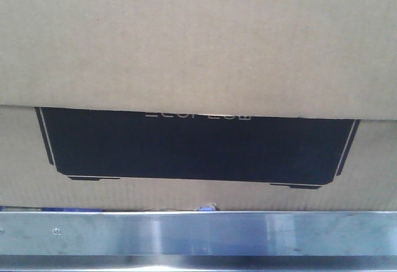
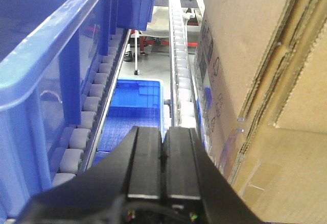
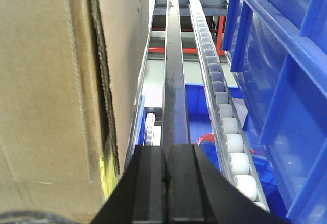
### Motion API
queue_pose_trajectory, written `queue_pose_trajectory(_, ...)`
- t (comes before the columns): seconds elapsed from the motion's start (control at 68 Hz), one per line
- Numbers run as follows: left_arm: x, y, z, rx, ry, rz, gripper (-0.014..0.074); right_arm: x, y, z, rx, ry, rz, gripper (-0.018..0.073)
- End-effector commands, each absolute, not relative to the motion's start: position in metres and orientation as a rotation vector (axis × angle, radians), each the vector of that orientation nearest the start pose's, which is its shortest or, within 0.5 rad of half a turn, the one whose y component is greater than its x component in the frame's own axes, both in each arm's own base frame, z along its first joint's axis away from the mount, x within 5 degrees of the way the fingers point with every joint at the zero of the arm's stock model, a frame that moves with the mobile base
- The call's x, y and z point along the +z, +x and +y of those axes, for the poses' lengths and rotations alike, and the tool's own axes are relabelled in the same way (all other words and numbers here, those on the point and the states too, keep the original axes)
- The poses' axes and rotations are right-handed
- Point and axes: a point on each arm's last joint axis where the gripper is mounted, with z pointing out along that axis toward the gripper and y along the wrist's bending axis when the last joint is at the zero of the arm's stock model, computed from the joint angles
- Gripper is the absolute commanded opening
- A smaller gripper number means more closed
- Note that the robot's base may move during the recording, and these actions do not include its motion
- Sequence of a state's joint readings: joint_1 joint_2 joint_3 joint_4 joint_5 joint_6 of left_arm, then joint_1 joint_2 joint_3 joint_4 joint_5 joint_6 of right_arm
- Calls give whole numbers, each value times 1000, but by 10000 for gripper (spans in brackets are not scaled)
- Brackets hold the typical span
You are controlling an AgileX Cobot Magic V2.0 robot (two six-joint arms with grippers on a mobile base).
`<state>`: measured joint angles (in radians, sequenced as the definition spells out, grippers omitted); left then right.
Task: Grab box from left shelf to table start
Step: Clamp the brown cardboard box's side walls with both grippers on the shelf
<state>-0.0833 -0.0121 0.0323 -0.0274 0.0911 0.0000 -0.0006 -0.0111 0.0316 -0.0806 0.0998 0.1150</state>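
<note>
Box point(image 1: 198, 49) fills the front view, on the shelf point(image 1: 198, 232) just behind its front edge, not yet lifted. Left-wrist view: left gripper point(image 2: 163, 132), jaws pressed together and empty, sits just beside the box's side. Right-wrist view: right gripper point(image 3: 164, 150), likewise closed, flanks the other side; next, both should squeeze inward and draw it off the shelf.

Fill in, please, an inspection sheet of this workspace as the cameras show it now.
Surface: left shelf, silver front rail; white roller tracks behind.
Job's things: box on the shelf, black panel facing front.
Clutter: nothing seen.
Grippers: left pincer shut, empty, box on its right; right pincer shut, empty, box on its left.
Cables: a dark one at the bottom of each wrist view.
Surroundings: blue bins beside the box on both sides; lower blue bin below.
</note>
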Motion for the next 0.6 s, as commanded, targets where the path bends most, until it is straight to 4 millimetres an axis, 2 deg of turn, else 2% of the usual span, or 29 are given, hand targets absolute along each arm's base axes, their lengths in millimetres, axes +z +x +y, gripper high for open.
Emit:
queue_pose_trajectory(0.0, 205, 55, -5, -99, 33, 1483, -99, 202, 56, 0, 17, 26, 1507, 55)
queue_pose_trajectory(0.588, 206, 55, -5, -99, 32, 1472, -99, 202, 56, 0, 17, 26, 1507, 55)
